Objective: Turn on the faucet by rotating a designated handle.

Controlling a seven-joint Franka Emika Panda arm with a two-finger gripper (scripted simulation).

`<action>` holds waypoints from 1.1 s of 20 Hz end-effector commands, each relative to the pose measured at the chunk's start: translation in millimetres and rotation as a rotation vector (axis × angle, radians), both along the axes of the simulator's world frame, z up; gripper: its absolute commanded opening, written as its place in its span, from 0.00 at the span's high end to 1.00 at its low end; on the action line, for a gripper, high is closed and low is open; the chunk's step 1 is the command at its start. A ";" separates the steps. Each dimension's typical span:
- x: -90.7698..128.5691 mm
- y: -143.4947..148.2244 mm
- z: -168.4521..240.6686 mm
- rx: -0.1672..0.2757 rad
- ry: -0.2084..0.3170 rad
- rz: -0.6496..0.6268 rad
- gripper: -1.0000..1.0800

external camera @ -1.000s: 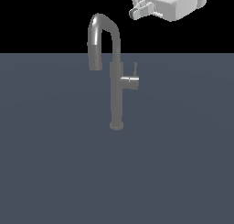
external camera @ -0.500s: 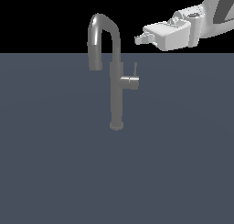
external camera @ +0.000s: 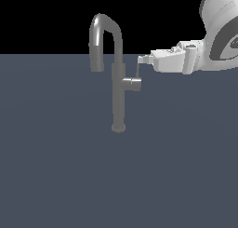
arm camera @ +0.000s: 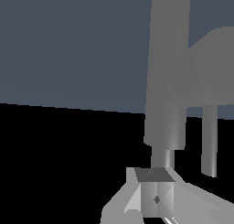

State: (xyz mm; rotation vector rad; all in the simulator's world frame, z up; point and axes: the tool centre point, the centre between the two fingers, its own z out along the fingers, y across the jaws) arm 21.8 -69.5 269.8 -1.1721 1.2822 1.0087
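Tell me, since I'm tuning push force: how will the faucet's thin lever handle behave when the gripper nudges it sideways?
The handle looks like a stiff metal rod, so it probably won't flex. Mounted on the stub of the faucet, it should pivot rather than slide. Thin and smooth-looking, it may slip off the gripper fingertips.

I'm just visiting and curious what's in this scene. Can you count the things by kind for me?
Faucets: 1, the faucet, grey, with an arched spout.
Handles: 1, the handle, a thin lever on the faucet's side stub.
Robot grippers: 1, the gripper, white, right at the lever's top end.
Surfaces: 1, the dark blue-grey table.
Total: 4
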 end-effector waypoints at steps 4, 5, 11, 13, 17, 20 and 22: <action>2.4 0.5 -16.1 0.058 0.044 -0.057 1.00; 2.6 0.7 -17.9 0.065 0.049 -0.063 1.00; 2.9 1.8 -21.4 0.078 0.058 -0.075 1.00; 2.9 1.8 -21.4 0.078 0.058 -0.075 1.00; -2.7 2.9 -18.9 0.078 0.058 -0.075 1.00; -11.2 5.1 -15.2 0.078 0.058 -0.075 1.00; -16.8 6.5 -12.6 0.078 0.058 -0.075 1.00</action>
